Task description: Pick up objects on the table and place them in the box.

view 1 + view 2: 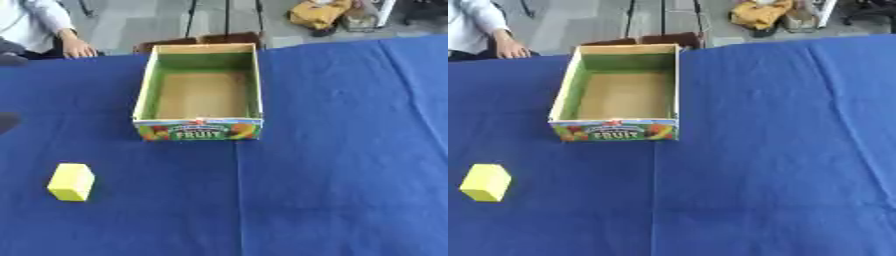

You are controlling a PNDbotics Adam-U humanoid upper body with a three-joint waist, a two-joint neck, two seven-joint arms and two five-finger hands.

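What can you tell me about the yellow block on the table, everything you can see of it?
The yellow block is a small plain box shape, bright yellow all over, with no markings visible. It rests alone on the blue tablecloth, slightly turned, nearer the robot and to the left of the fruit box. Nothing touches it but the cloth, and no hand is near it.

Dark rounded shape entering at the left edge of the table in the left eye view, possibly part of the robot's left arm or hand, too blurred to tell its pose, second dark grey blur higher on that edge, near the far left corner
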